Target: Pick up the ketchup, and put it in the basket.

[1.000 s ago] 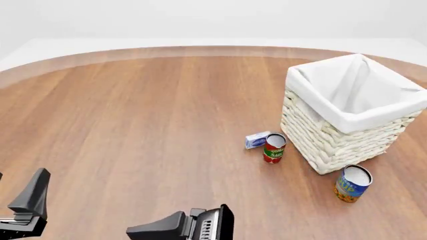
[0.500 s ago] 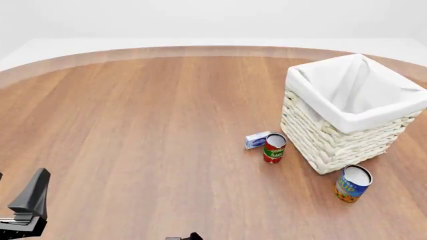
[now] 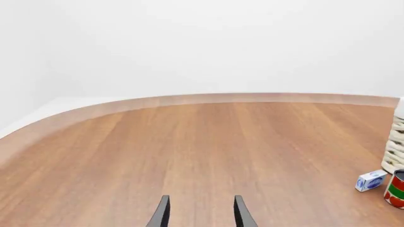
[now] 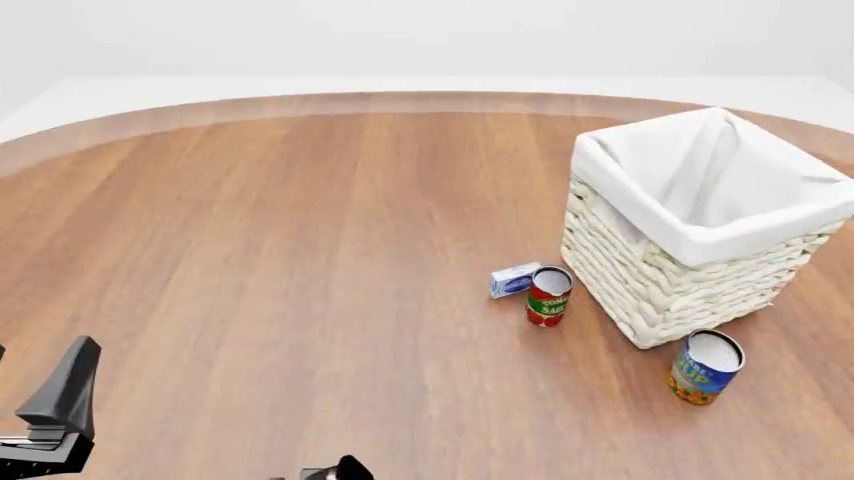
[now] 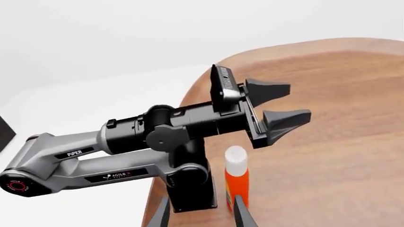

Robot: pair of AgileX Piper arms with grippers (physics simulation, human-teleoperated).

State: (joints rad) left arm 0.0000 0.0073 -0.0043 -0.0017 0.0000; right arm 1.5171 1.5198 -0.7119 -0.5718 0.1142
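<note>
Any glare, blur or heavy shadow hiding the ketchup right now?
Right wrist view: sharp and evenly lit, ketchup clear behind one of the right hand's fingertips. Front view: flat light, faint shadows by the basket, no ketchup in frame. Left wrist view: crisp, no glare, no ketchup in frame.

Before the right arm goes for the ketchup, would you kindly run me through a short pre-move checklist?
1. Red squeeze ketchup bottle with white cap located: ok, upright by the left arm's base, seen only in the right wrist view.
2. Right tool open: ok, fingers apart, nothing held.
3. Tool aligned with the bottle: not ok, one fingertip overlaps it.
4. Left tool out of the way: ok, open over bare table.
5. Cream woven wicker basket with white liner ready: ok, upright.
6. Basket empty inside: cannot tell.
</note>
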